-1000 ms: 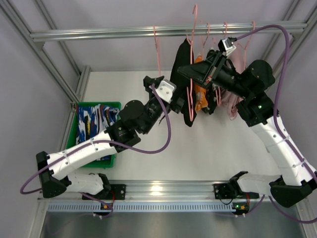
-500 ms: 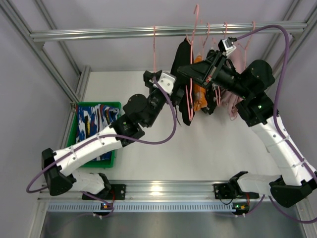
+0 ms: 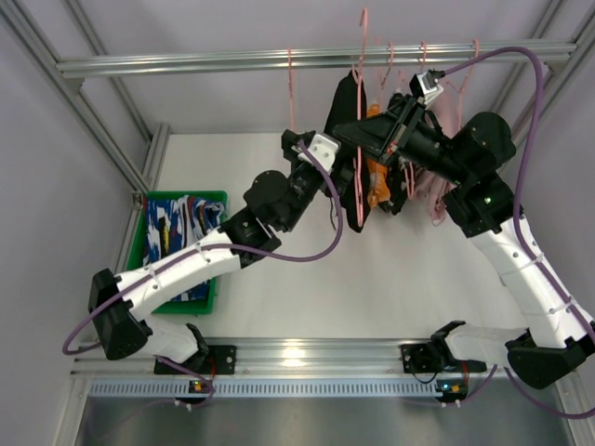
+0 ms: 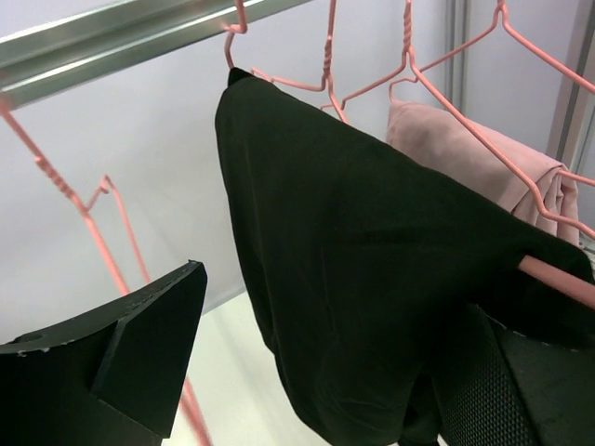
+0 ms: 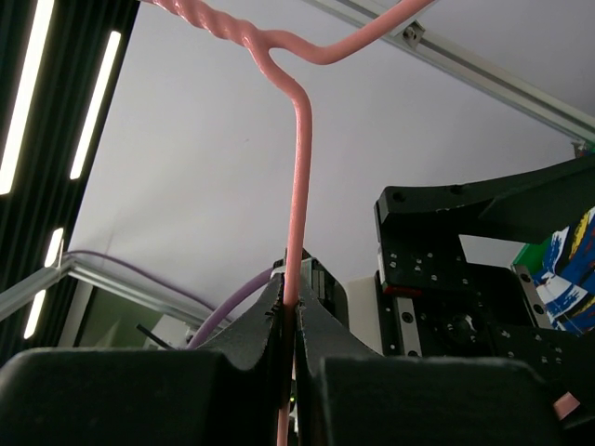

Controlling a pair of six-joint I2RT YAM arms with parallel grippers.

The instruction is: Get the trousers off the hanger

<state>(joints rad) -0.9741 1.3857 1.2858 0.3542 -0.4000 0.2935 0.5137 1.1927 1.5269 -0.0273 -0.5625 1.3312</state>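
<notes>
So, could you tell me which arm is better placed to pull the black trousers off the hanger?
Likely left: the left gripper is open astride the black trousers, while the right gripper is shut on the pink hanger.

Black trousers (image 3: 342, 111) hang on a pink hanger (image 3: 360, 190) held off the rail (image 3: 186, 63). The left tool (image 3: 335, 172) reaches up against the cloth, and the right tool (image 3: 356, 137) meets the hanger's wire. Down on the desk (image 3: 390, 279), blue printed trousers (image 3: 177, 232) lie in a green bin (image 3: 139, 243).
</notes>
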